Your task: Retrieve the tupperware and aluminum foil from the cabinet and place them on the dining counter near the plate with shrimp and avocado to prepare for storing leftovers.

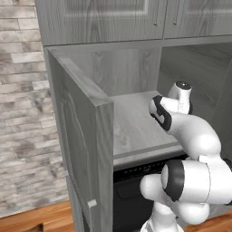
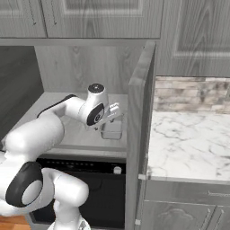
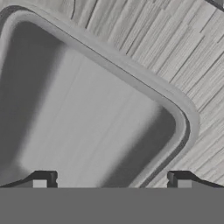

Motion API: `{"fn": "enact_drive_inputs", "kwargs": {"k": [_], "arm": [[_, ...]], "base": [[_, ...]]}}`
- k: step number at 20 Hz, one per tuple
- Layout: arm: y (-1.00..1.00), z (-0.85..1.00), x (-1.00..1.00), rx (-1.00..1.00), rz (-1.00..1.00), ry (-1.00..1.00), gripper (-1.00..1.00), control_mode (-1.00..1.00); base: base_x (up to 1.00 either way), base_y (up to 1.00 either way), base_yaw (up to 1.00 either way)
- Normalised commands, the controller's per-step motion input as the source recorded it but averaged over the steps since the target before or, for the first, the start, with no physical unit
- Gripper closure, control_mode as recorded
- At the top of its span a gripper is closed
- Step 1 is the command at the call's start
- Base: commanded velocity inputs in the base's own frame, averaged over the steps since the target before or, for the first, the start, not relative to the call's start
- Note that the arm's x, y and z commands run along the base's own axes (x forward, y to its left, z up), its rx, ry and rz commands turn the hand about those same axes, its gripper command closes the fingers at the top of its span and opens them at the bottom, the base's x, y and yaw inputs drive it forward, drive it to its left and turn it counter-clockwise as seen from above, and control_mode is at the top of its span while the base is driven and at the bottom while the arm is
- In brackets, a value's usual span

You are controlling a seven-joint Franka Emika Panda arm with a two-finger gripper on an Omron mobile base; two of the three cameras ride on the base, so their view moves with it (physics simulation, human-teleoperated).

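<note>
Hovering over tupperware [image 3: 87,118] on pale grey shelf [image 1: 136,127] inside open cabinet [image 1: 81,136], jaws apart. Marble table [image 2: 188,143] right of cabinet, brick wall [image 1: 22,113] left. No readable lettering.

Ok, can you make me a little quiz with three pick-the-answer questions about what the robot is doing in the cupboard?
1. Where is the tupperware?
A. on the cabinet shelf
B. on the marble counter
C. on the floor

2. What colour is the tupperware?
A. bright blue
B. pale grey and see-through
C. orange

3. How is the hand right now?
A. shut tight on the tupperware
B. open, right above the tupperware
C. holding the cabinet door

Answers:
1. A: the right base view shows it sitting on the pale shelf inside the open cabinet.
2. B: the hand view shows a pale grey tray with the shelf grain showing through.
3. B: the two finger tips stand wide apart over the tupperware, gripping nothing.
</note>
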Motion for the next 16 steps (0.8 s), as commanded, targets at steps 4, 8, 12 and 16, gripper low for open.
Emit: {"fn": "enact_drive_inputs", "kwargs": {"k": [4, 8, 12, 16], "arm": [[0.00, -0.24, 0.21, 0.00, 0.00, 0.05, -1.00, -1.00], [0.00, -0.17, 0.22, 0.00, 0.00, 0.04, -1.00, -1.00], [-0.02, -0.08, 0.20, 0.00, 0.00, 0.08, -1.00, -1.00], [-0.04, -0.05, 0.17, 0.00, 0.00, 0.08, -1.00, -1.00]], "base": [[0.00, 0.00, 0.00], [0.00, 0.00, 0.00], [0.00, 0.00, 0.00], [0.00, 0.00, 0.00]]}}
